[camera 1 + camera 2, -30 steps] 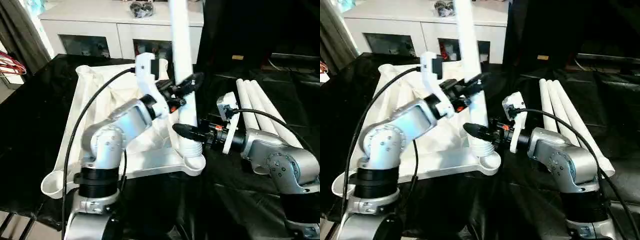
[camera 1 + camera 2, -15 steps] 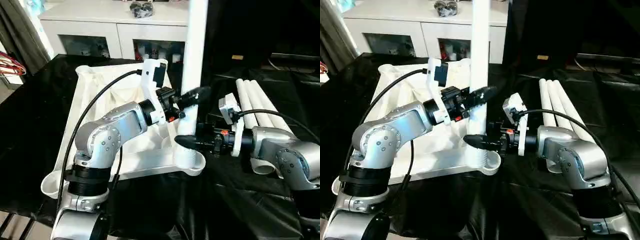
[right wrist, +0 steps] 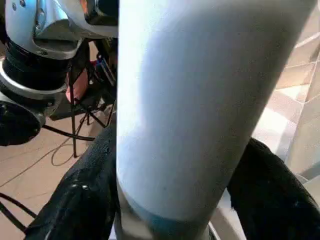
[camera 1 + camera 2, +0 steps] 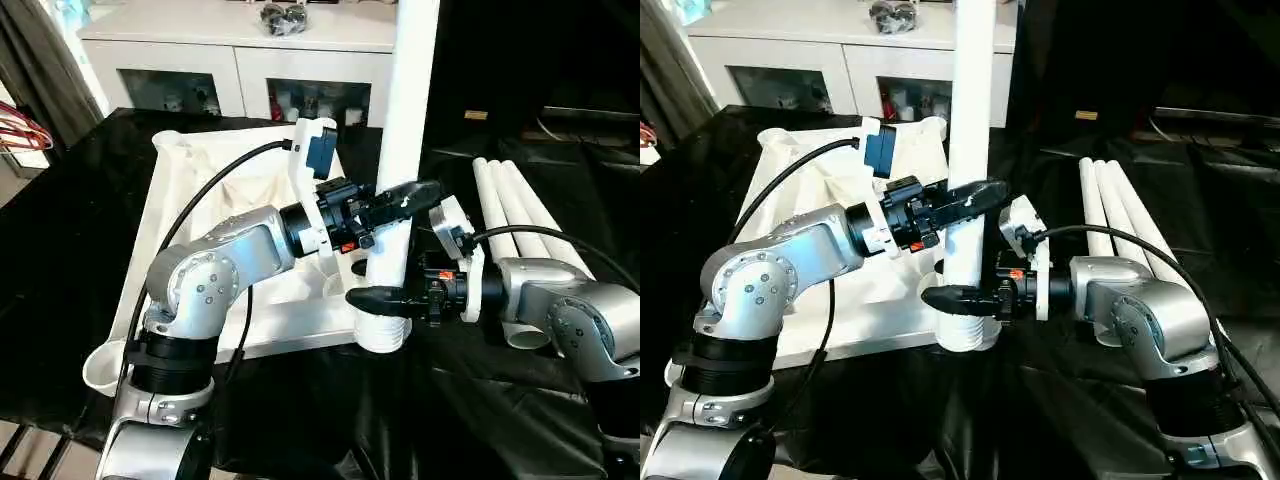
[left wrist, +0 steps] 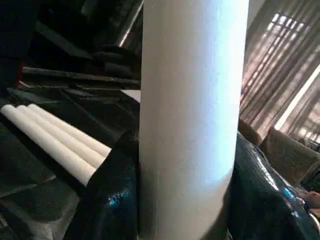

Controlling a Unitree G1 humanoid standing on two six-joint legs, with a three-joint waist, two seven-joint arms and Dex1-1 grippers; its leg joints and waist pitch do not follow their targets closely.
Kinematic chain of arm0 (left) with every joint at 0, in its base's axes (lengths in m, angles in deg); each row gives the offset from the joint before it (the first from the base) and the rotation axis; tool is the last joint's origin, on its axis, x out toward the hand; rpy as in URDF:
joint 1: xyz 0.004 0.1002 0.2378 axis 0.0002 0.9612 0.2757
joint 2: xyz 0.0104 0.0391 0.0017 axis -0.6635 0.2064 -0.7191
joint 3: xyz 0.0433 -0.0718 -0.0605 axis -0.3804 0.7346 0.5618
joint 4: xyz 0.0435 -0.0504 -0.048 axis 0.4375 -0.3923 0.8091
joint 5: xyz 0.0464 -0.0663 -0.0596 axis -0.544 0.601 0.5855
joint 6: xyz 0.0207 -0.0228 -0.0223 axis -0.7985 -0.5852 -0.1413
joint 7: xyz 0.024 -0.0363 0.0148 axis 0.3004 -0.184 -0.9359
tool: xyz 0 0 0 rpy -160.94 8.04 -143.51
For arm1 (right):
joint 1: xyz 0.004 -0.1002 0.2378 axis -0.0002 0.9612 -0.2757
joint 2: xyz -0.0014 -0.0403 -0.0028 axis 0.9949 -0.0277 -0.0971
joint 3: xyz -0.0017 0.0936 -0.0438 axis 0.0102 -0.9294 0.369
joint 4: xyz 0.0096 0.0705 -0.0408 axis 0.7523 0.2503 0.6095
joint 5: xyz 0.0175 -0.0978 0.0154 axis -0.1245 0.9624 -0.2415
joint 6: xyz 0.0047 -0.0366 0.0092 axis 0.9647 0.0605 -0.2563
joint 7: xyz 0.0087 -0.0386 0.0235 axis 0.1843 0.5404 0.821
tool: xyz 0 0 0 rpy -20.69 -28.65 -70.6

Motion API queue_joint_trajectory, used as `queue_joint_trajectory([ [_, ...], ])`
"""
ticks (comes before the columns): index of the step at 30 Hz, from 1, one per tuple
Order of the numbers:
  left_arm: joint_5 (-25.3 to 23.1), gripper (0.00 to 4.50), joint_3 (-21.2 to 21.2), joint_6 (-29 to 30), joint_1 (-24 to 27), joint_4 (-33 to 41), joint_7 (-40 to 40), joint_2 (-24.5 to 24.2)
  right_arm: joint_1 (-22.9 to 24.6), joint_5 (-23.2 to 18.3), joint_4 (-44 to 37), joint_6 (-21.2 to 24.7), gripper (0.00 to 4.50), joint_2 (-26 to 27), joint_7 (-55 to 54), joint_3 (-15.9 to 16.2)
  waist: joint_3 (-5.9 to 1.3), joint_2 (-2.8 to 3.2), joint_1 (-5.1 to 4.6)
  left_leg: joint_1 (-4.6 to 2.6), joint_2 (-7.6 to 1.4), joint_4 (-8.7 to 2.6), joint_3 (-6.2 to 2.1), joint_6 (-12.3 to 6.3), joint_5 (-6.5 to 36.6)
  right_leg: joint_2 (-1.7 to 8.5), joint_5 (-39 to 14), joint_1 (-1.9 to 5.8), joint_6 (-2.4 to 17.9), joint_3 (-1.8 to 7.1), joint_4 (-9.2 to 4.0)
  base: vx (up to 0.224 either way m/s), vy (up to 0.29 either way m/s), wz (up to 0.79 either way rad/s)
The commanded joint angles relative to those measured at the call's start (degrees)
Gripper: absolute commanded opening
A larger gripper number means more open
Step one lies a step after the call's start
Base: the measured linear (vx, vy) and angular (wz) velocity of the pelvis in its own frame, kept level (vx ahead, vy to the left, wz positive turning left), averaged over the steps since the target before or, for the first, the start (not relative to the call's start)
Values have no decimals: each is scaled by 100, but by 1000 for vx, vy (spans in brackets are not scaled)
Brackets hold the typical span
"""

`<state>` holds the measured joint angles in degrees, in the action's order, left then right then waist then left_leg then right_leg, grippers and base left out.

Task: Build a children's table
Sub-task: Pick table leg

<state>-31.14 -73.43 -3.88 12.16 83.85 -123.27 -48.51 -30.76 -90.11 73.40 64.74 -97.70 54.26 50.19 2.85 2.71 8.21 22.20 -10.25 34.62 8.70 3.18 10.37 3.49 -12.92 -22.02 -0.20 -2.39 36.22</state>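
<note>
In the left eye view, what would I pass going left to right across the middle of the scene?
Upside-down tabletop → left gripper → upright leg it holds → right gripper, lower on that leg → three spare legs lying side by side.

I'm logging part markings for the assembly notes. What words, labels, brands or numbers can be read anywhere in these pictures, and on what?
None can be read.
Upright leg: plain white, no marking.
Table top: no marking.
Spare legs: no marking.
Small yellowish tag on the dark backdrop: too small to read.
</note>
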Motion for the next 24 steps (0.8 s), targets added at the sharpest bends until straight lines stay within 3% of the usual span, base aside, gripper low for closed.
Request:
queue_joint_trajectory([
  [1,96,188,-75,71,13,178,-123,-29,-97,-29,1,50,274,-59,1,-50,-418,-108,6,-59,-203,-291,-20,-267,160,387,173,310,1321,219,-351,0,0,0],
  [11,101,188,-187,74,38,253,-298,-128,-34,-69,-28,69,201,-24,-5,-21,-420,-101,5,-63,-205,-292,-23,-248,196,383,204,311,1355,217,-347,0,0,0],
  [15,-11,188,-375,-175,98,412,-640,-248,1,-60,-37,44,193,-19,-44,-22,-422,-96,10,-63,-211,-297,-27,-232,198,387,167,312,1309,221,-349,0,0,0],
  [16,-219,223,-469,-257,82,426,-501,-284,11,-31,-18,4,191,-7,-73,-34,-423,-74,10,-62,-212,-297,-31,-218,193,384,191,306,1305,216,-344,0,0,0],
  [18,-140,258,-403,-256,75,425,-457,-207,41,-6,-3,-57,191,38,-152,-91,-420,-78,2,-64,-210,-298,-26,-194,244,385,178,310,1302,218,-353,0,0,0],
  [22,-378,258,-443,-866,171,537,-509,-98,155,15,-20,-175,191,147,-346,-230,-425,-81,3,-62,-216,-301,-29,-164,293,390,176,317,1313,217,-357,0,0,0],
  [24,-631,258,-488,-1467,331,706,-462,40,302,16,-117,-295,191,275,-573,-383,-419,-39,1,-50,-235,-309,-45,-169,279,400,260,317,1275,223,-370,0,0,0],
])
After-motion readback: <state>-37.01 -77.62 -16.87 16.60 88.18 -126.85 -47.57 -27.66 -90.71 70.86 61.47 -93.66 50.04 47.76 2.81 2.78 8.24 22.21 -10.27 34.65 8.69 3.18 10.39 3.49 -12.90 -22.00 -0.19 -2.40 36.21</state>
